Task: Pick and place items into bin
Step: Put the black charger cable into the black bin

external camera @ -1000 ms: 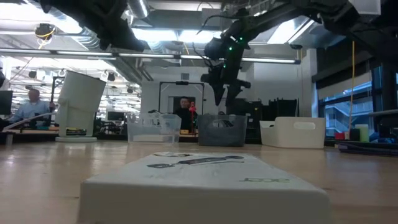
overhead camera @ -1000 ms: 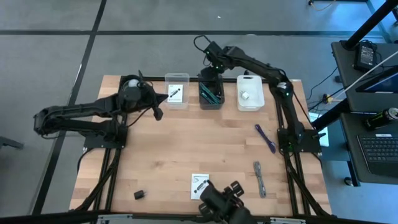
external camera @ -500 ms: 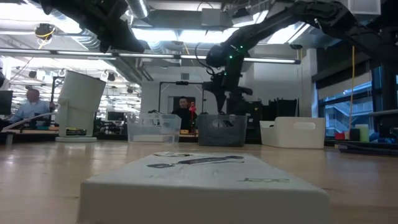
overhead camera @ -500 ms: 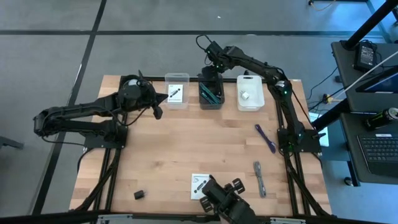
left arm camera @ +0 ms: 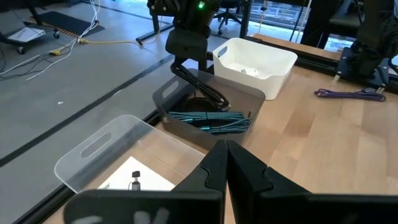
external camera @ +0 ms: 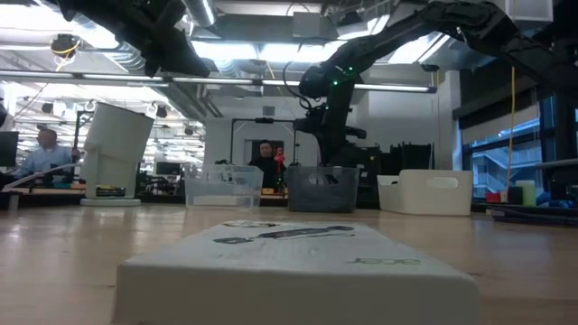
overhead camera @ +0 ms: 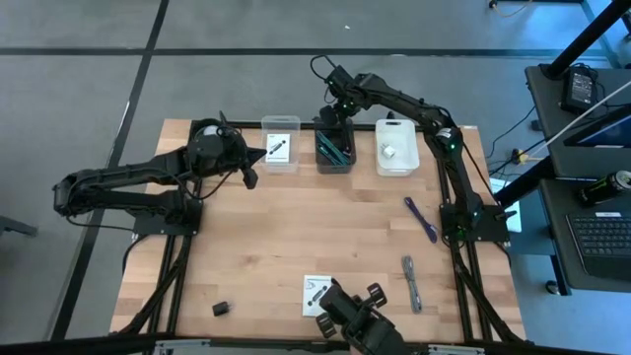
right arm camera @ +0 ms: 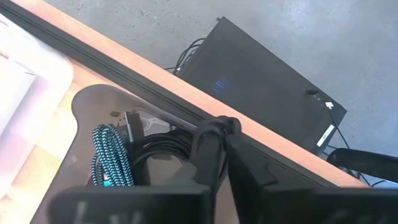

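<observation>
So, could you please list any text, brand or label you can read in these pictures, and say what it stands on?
"acer", seen upside down: near edge of the flat white printed packet in the low view.
Print on the white card in the clear plastic bin: too small to read.
Nothing else is legible.

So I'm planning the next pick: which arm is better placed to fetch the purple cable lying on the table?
Probably the right. The purple cable lies on the right side, close to that arm's base, though the right gripper hangs over the dark bin. The left gripper waits by the clear bin, farther off.

even bright overhead light, soft shadows; low view's foreground card (external camera: 298, 257) blurred.
</observation>
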Tool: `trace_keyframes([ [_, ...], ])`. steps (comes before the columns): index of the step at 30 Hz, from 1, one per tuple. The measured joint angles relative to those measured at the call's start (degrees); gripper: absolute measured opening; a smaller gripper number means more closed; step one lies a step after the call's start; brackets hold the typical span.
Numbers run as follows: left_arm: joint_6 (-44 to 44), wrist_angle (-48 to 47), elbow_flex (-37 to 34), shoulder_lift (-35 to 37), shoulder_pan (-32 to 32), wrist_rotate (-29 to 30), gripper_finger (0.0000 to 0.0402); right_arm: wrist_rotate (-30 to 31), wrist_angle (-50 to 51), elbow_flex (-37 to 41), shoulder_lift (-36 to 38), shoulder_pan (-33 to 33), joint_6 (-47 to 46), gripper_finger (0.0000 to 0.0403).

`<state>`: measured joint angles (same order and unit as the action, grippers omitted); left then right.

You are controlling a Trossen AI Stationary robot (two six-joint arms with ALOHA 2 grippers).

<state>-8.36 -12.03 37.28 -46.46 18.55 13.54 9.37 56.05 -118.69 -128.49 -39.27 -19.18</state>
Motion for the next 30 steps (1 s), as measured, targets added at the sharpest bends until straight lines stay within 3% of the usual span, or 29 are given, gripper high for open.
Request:
trace_keyframes([
  [3,-0.02,0.0,0.0,0.0,0.0,0.0,0.0002,0.0,0.0,0.0,0.0,0.0,0.1,0.0006],
  [16,0.04,-0.07,0.0,-0.02,0.0,0.02,0.0002,-0.01,0.86,-0.91,0.0,0.6,1.8,0.0002],
  [30,0.11,-0.22,0.0,-0.02,0.0,0.04,0.0002,-1.05,6.43,-10.32,0.13,3.17,3.21,0.0002],
])
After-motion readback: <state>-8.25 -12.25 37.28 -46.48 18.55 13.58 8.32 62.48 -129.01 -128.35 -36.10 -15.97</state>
